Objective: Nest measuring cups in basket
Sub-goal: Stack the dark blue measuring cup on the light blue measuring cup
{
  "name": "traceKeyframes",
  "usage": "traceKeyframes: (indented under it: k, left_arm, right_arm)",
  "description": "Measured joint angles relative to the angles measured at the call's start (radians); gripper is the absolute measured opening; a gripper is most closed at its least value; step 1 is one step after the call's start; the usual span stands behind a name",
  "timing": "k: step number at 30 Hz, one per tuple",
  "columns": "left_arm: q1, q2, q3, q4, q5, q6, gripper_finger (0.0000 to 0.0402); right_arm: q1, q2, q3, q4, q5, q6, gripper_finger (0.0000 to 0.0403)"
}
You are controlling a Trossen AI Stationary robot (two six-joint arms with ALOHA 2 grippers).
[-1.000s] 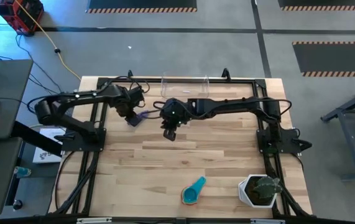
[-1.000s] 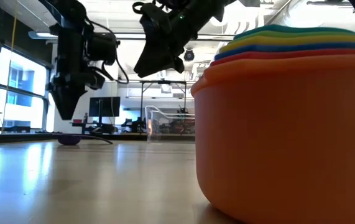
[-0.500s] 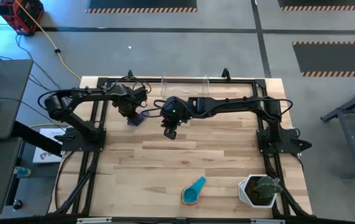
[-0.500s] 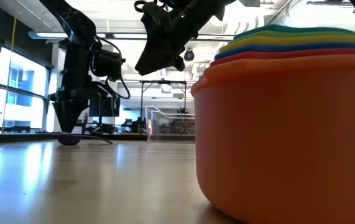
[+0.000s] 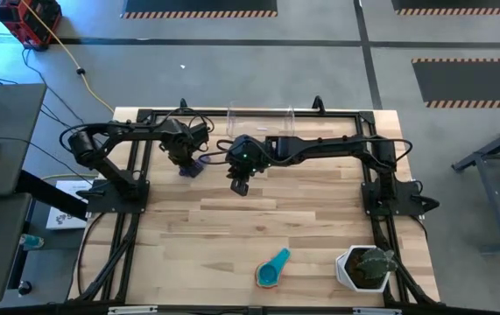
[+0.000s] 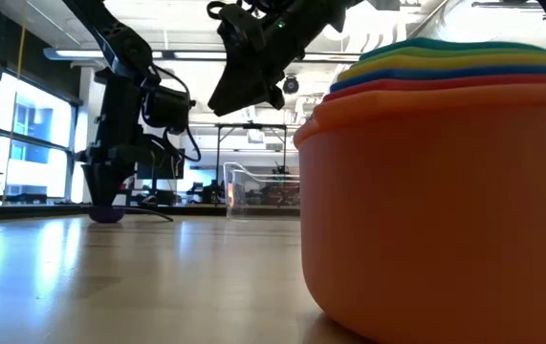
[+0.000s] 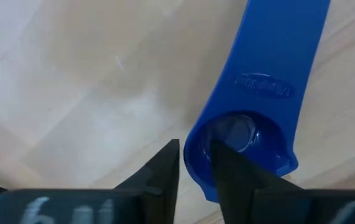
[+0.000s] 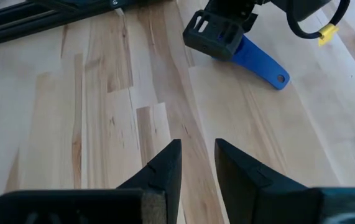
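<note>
A small dark blue-purple measuring cup (image 5: 194, 166) (image 6: 107, 216) sits bowl-up on the table's far left part, its flat handle (image 7: 276, 56) (image 8: 261, 62) lying along the wood. My left gripper (image 5: 186, 160) (image 6: 103, 196) (image 7: 194, 152) stands on it, closing on its wall. My right gripper (image 5: 239, 181) (image 8: 198, 149) hangs above the table just right of it, narrowly open and holding nothing. The other cups are nested in a stack (image 5: 272, 268) (image 6: 445, 191) near the near edge, orange outermost and teal on top. The clear basket (image 5: 261, 115) (image 6: 253, 191) stands at the far edge. My left gripper is closing on the cup's bowl wall (image 7: 196, 140) on the side away from the handle. One finger (image 7: 165, 171) is outside the bowl and the other inside it. The fingers come from above, pointing down. The cup rests on the table.
A white pot with a green plant (image 5: 365, 268) stands at the near right corner. Dark frame rails run along the left, right and far sides of the table. Bare wood lies between the grippers and the nested stack.
My left gripper has gone down onto the purple cup, from above it to table height. The cup has stayed where it was.
</note>
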Motion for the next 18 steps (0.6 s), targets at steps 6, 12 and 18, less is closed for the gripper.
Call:
traceKeyframes:
  k: [6, 12, 18]
  left_arm:
    - [0.000, 0.000, 0.000, 0.002, 0.000, 0.087, 0.0011]
    - [-0.012, -0.001, 0.000, 0.001, 0.000, 0.106, 0.0006]
    - [-0.093, -0.040, 0.000, -0.005, 0.011, 0.090, 0.0003]
  right_arm:
    - [0.000, 0.000, 0.000, 0.000, 0.000, 0.002, 0.0087]
    - [0.002, 0.000, 0.000, 0.000, 0.000, 0.006, 0.0087]
    - [0.002, 0.000, 0.000, 0.000, 0.000, 0.087, 0.0087]
